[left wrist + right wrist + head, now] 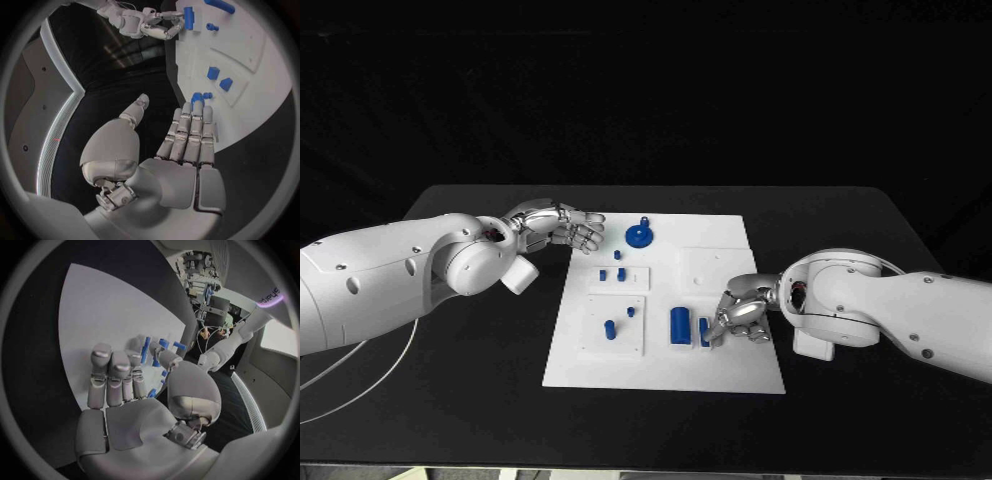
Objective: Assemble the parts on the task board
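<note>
On the black table [473, 400], the task board [718, 375] is flanked by the left hand [561, 226], spread empty at its far edge, and the right hand [738, 318], pinching a small blue part [704, 331].

The task board [718, 365] is lying on the table [877, 420], between the two hands. The left hand [560, 226] is sitting at the board's far left edge. Just beside its fingertips, on the board, a round part [639, 236] is lying. Nearer the robot than that hand, two small parts [612, 274] are sitting side by side, and two more [619, 319] are lying nearer still. The right hand [740, 316] is sitting over the board's right half. A long part [681, 326] is lying just left of that hand, and a smaller part [704, 331] is sitting right at its fingers [718, 333], touching them.
</note>
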Controlling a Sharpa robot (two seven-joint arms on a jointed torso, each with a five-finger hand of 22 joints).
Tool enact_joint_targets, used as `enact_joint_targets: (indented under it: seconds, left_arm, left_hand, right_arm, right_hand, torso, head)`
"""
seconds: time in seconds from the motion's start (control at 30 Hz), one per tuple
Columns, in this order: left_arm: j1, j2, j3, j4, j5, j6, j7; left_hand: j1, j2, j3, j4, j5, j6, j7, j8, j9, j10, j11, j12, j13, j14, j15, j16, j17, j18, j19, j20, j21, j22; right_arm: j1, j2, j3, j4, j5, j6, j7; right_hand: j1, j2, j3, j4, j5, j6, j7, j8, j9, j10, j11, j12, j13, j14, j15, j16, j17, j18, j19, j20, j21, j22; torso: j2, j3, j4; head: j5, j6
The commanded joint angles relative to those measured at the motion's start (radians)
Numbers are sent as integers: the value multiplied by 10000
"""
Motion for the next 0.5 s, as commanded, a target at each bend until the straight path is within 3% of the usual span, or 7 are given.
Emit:
enact_joint_targets:
  seconds: [0.03,0.13,0.17,0.2,0.23,0.37,0.5]
  left_arm:
    - [9,27,5,-21,-18,85,91]
    - [9,57,3,-66,37,-5,195]
    - [9,84,2,-97,93,-81,270]
    - [9,116,1,-120,160,-171,350]
    - [8,149,-2,-151,244,-255,433]
    - [6,293,-29,-301,509,-540,738]
    - [8,283,-32,-310,623,-803,1040]
  left_hand:
    - [46,77,13,43,-43,-48,31,52,-14,-19,-18,52,-8,-5,19,-65,10,100,80,-17,-46,17]
    - [48,74,12,42,-43,-47,31,53,-14,-17,-19,53,-8,-4,18,-65,11,101,80,-17,-46,18]
    - [53,73,13,40,-42,-45,31,55,-15,-15,-20,54,-8,-1,18,-64,13,101,82,-18,-47,20]
    - [60,73,15,37,-42,-42,30,58,-15,-12,-22,56,-7,3,16,-62,16,102,85,-19,-47,22]
    - [77,75,20,29,-40,-37,28,63,-15,-3,-25,60,-5,11,13,-60,21,104,91,-21,-47,26]
    - [153,125,50,3,-29,-18,21,82,-18,29,-38,73,1,47,0,-49,42,110,124,-31,-42,45]
    - [205,170,67,-17,-21,8,13,103,-21,65,-50,85,7,82,-11,-39,59,111,155,-39,-36,63]
  right_arm:
    - [-88,-119,-85,-156,280,-344,168]
    - [-84,-183,-84,-204,404,-471,747]
    - [-80,-209,-83,-233,389,-596,1070]
    - [-64,-224,-82,-270,374,-705,1285]
    - [-31,-234,-78,-329,385,-843,1457]
    - [210,-204,-49,-859,846,-1344,2121]
    - [471,-120,-19,-1503,1454,-1755,2912]
  right_hand:
    - [-497,-330,-667,-91,-46,-717,324,-377,-154,-48,146,8,23,5,121,-20,2,202,-23,53,38,17]
    - [-733,-384,-1269,-380,-42,-990,421,-489,-165,-135,227,12,49,-50,206,-32,11,206,-135,30,-1,24]
    - [-838,-231,-1660,-647,-31,-1091,448,-519,-155,-204,266,16,68,-108,253,-51,19,206,-233,-4,-48,20]
    - [-926,216,-2266,-1195,-41,-1131,504,-504,-119,-283,292,37,91,-168,207,-68,29,206,-361,-41,-118,9]
    - [-1007,204,-2496,-1360,-13,-1189,471,-530,-126,-317,285,33,91,-207,262,-93,23,206,-401,-44,-150,-1]
    - [-959,99,-2820,-1377,-34,-1217,476,-530,-117,-374,288,36,90,-265,257,-128,17,206,-469,-63,-209,-21]
    - [-888,107,-2943,-1371,-30,-1211,471,-518,-107,-407,282,36,86,-304,247,-160,6,206,-510,-77,-256,-40]
  torso:
    - [-8,-5,-7]
    - [-17,-1,-10]
    - [-21,3,-9]
    - [-26,4,-4]
    - [-27,5,-1]
    - [-56,7,4]
    - [-89,-25,-11]
  head:
    - [-32,62]
    - [-11,104]
    - [-12,134]
    - [-13,181]
    - [-16,232]
    - [-44,443]
    - [14,578]
